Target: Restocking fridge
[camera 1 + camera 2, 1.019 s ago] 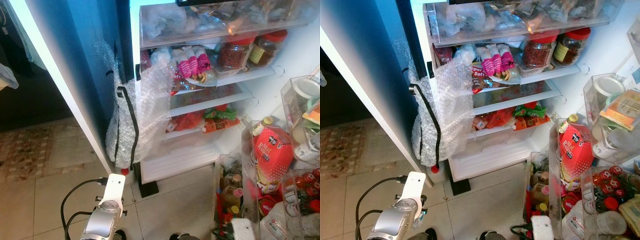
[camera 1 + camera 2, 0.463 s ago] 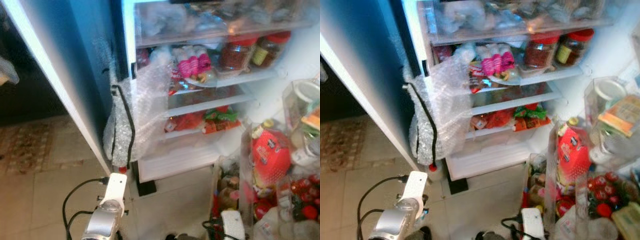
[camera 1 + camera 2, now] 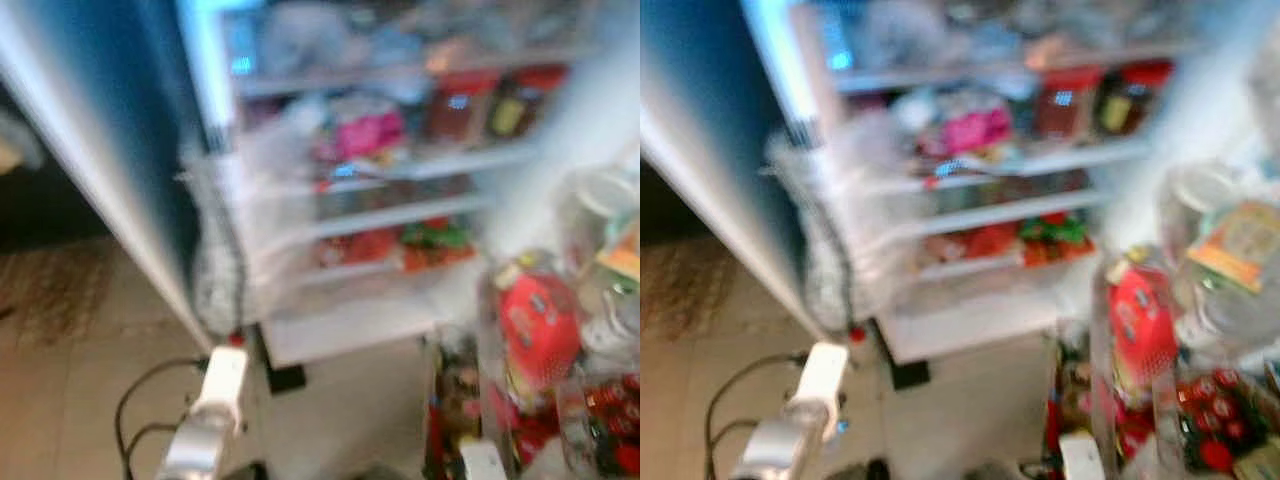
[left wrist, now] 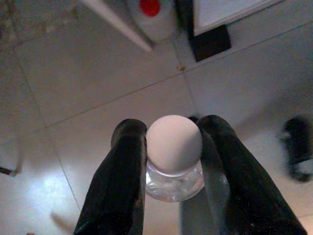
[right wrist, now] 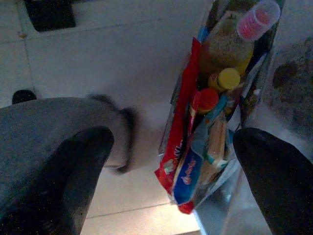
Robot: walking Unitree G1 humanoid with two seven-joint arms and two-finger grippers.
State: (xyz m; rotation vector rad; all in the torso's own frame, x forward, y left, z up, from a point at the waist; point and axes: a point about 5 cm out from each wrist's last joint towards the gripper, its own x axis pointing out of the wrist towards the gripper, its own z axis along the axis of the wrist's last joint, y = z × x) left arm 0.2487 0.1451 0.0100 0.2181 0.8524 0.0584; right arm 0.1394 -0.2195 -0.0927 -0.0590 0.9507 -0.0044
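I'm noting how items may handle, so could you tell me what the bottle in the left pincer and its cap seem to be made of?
The bottle held in the left pincer looks like clear, glossy plastic: the floor shows through it and it catches highlights, though glass cannot be ruled out. Its cap looks like matte, pale pinkish-white plastic, smooth and opaque.

We see a small clear bottle (image 4: pixel 174 161) with a round white cap, upright and pinched between two black fingers above the tiled floor. Our fridge (image 3: pixel 380 200) stands open ahead, blurred, its white shelves crowded with jars and packets.
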